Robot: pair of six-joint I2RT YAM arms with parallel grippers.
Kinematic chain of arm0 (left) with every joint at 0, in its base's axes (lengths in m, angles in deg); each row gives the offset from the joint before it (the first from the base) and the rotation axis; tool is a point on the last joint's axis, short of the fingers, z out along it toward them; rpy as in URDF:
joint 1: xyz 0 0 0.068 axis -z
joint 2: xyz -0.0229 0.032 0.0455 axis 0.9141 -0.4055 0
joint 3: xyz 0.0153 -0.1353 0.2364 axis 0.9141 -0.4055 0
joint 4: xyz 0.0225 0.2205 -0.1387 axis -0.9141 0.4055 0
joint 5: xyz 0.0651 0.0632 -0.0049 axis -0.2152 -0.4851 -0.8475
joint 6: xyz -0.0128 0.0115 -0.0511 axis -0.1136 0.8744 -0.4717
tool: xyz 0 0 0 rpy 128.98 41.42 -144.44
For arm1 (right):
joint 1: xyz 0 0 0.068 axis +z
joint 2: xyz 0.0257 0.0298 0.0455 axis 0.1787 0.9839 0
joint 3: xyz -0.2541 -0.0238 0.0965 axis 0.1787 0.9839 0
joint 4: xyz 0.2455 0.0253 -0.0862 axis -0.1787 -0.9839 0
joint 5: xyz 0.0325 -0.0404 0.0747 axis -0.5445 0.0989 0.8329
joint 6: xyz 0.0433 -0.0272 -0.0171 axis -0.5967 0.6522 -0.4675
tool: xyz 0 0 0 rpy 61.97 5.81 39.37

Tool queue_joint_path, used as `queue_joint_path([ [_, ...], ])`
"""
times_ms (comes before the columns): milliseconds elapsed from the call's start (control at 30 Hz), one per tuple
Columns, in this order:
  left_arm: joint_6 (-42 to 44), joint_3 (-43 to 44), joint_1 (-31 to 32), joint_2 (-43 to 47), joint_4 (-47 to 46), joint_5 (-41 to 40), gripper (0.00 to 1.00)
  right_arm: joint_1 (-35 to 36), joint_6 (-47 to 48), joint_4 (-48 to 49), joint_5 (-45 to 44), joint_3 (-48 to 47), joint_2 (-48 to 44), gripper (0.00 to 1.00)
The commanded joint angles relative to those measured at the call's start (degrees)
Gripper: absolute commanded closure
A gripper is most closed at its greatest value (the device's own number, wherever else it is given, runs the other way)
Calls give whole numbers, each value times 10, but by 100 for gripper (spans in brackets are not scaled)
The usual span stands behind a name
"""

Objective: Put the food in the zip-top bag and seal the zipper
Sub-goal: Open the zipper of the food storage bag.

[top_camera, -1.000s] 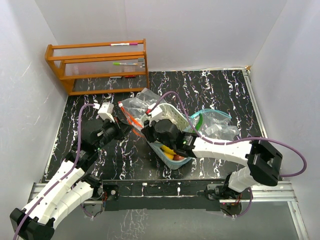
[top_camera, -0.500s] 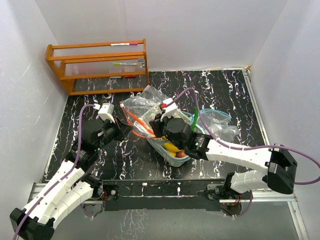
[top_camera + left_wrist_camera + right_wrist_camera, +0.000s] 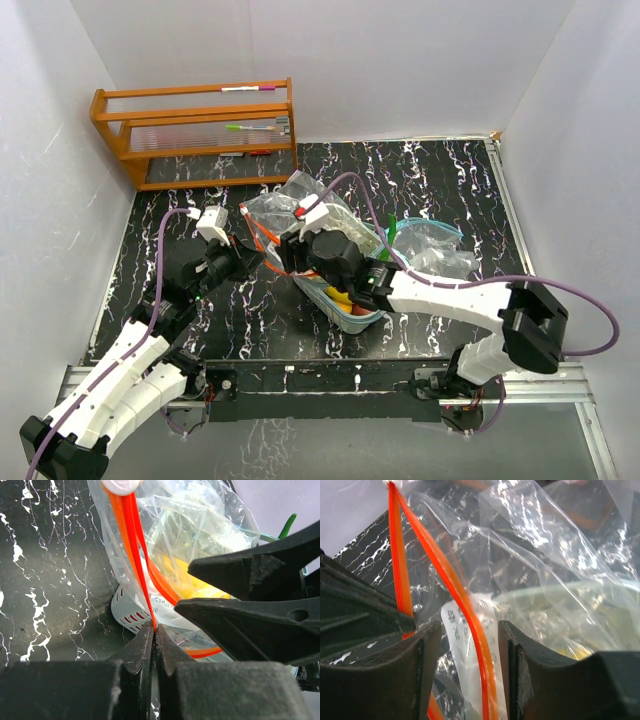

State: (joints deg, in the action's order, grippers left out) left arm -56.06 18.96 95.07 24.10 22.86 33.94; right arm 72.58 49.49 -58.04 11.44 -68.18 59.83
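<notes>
Reopened right pincer (image 3: 469, 630) astride orange zipper (image 3: 445, 577); left pincer (image 3: 153, 630) pinches it (bag (image 3: 200, 525) print unreadable).

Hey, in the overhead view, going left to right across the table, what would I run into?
Left claw → zip-top bag → green pepper → second clear bag with a teal edge.
</notes>
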Motion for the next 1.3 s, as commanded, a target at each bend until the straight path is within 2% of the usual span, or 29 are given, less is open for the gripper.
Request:
queue_joint_path([
  [0,-2,-6,1,3,-8,12,100,0,34,52,-1,-62,37,47],
  [233,-4,-5,1,5,-13,20,100,0,43,61,-54,-92,91,46],
  [500,-8,-3,1,6,-17,30,100,1,43,77,-146,-86,120,47],
  [600,-6,1,1,6,-11,29,100,1,41,77,-183,-81,121,53],
  [767,4,2,1,7,3,11,100,1,40,74,-222,-64,89,86],
  [833,8,4,1,6,10,1,100,1,41,66,-252,-59,75,91],
  [967,17,17,1,5,40,-47,100,1,47,40,-304,-46,44,92],
  [1067,22,36,0,-5,87,-114,100,1,40,21,-340,-33,13,92],
  [1267,34,70,1,-31,128,-195,100,1,25,-1,-280,-10,-65,92],
])
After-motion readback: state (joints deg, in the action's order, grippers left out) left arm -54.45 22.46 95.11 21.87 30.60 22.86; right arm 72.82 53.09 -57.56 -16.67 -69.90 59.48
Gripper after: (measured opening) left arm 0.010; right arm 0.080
